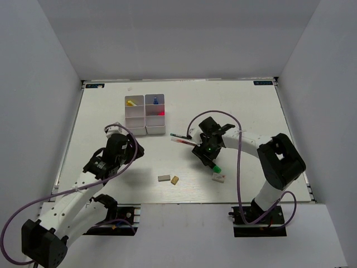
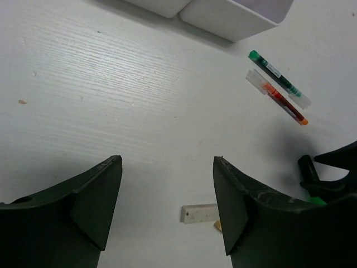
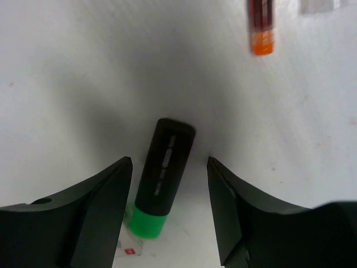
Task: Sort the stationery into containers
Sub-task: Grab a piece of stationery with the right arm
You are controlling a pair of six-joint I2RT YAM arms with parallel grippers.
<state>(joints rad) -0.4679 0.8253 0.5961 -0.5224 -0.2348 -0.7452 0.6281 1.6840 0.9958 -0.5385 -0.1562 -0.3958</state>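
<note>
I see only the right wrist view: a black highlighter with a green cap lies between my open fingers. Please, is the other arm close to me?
Observer: No. The left gripper is open and holds nothing. It is off to your left, near the organiser.
Operator: Which compartments hold something?
Observer: Three. A yellow item is in the far left one, a blue-capped bottle in the far right one, and something pink-red in the middle right one.
Operator: What lies loose beyond my picture?
Observer: A grey eraser and a tan eraser lie side by side, to the left of your highlighter.
</note>
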